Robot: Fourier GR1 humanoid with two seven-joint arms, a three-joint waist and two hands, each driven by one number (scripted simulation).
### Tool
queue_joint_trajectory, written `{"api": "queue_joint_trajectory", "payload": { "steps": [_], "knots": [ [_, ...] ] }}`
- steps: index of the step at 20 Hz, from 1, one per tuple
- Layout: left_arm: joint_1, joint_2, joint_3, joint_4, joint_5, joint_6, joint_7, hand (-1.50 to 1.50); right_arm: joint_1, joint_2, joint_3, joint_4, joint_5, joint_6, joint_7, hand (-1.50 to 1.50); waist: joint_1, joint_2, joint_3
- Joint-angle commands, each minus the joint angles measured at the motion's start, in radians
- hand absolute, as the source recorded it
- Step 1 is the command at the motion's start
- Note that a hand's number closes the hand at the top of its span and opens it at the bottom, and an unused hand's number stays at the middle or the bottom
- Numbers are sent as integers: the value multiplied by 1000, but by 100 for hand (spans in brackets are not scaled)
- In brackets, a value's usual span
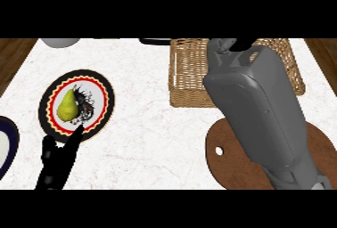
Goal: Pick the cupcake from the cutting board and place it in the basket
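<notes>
White marble table [151,133]: right forearm spans cutting board [227,167] at lower right to basket [187,71] at top centre, right hand mostly hidden, state unclear, cupcake not visible; left hand [56,160] relaxed at lower left; cupcake likely light, soft, best held by base.

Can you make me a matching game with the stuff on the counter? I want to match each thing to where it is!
Things:
1. pear
2. basket
3. cutting board
4. left hand

Places:
A. under the right forearm, near the bottom right
B. on the red-rimmed plate
C. bottom left, pointing at the plate
D. top right, at the back

Pairs: 1-B, 2-D, 3-A, 4-C
</notes>
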Motion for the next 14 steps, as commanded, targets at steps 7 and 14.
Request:
{"api": "queue_joint_trajectory", "payload": {
  "steps": [7,14],
  "knots": [
    [-6,-2,15,33,7,-38,-2,0,18,-53,-152,311,-96,-133,-257,150,6,10,-8],
    [9,-36,-2,15,-12,-15,12,0,100,8,-256,385,-211,-326,-422,150,7,11,-7]
  ]
}}
